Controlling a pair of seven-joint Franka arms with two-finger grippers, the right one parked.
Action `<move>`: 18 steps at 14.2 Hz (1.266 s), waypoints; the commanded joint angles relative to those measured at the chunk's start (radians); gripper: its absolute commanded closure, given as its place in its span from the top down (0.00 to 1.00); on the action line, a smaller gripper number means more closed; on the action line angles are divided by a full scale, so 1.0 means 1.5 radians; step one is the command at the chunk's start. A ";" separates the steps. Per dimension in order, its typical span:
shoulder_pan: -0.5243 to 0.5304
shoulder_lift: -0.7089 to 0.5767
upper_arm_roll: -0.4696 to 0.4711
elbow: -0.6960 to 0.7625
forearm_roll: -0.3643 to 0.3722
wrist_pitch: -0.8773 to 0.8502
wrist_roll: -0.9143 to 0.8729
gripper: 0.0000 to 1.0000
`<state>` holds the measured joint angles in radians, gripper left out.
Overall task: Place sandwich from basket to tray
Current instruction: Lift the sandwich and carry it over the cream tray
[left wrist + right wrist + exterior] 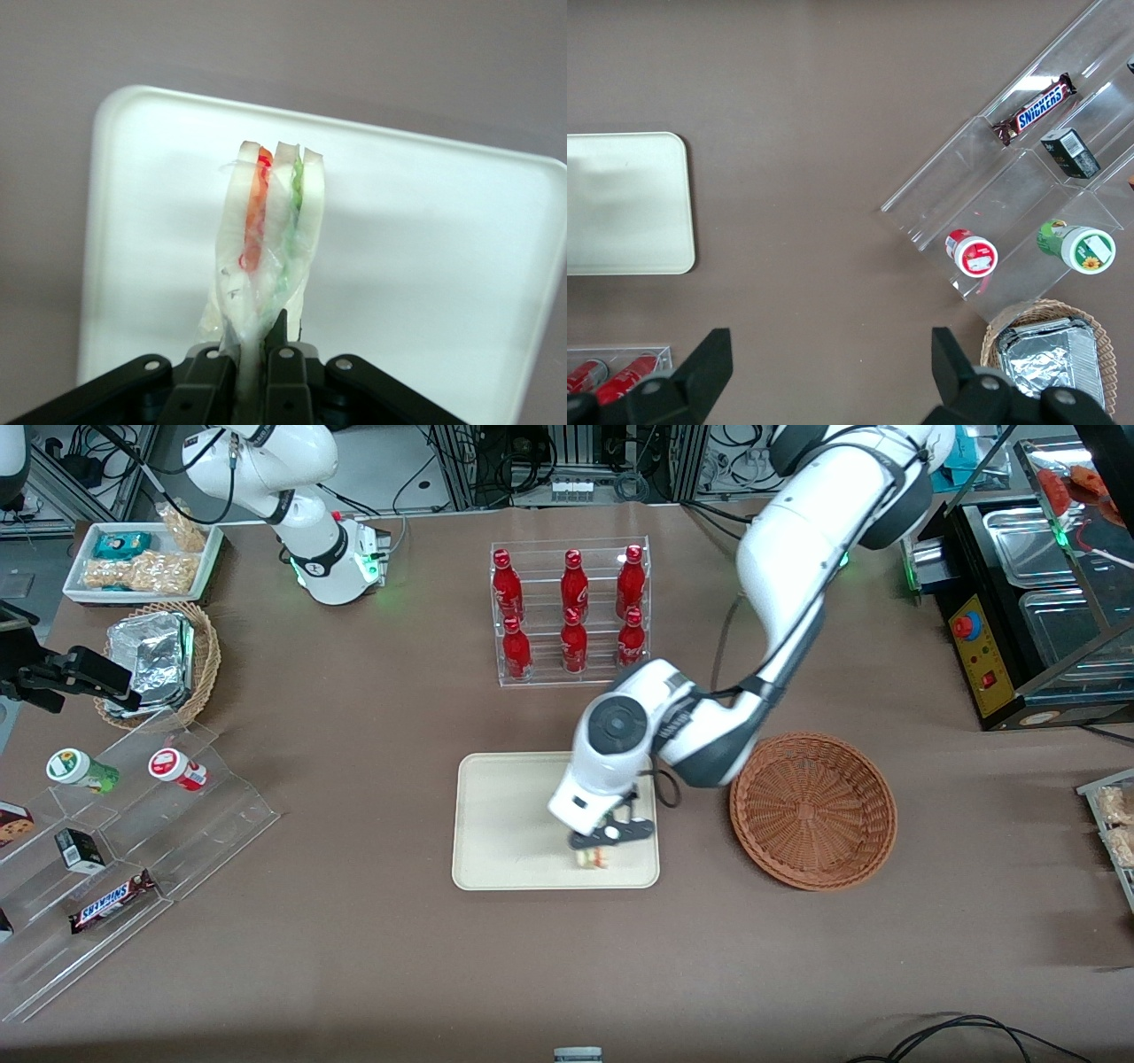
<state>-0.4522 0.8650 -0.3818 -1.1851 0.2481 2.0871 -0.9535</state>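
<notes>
The gripper [601, 849] hangs low over the tray [505, 824], its fingers [217, 376] pinching the wrapped end of the sandwich [266, 257] (orange-red and green layers showing between the white bread). The sandwich points away from the fingers, over the tray's cream floor. The basket [812, 810] sits on the surface beside the tray.

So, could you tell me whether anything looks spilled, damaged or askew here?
Nothing stands out. The tool is shut on the sandwich over the tray, wrap intact; the basket sits upright, with nothing in it.
</notes>
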 commanded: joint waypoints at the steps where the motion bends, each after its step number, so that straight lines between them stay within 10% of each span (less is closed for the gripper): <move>1: -0.036 0.041 0.006 0.037 0.014 0.042 -0.007 0.01; 12: -0.043 0.080 0.008 0.031 0.014 0.102 -0.054 0.13; 14: -0.044 0.079 0.008 0.030 0.016 0.102 -0.081 0.40; 16: -0.044 0.076 0.008 0.030 0.012 0.102 -0.090 1.00; 18: -0.050 0.065 0.008 0.029 0.019 0.098 -0.139 1.00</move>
<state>-0.5090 0.9735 -0.3754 -1.1603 0.2535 2.2445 -1.0877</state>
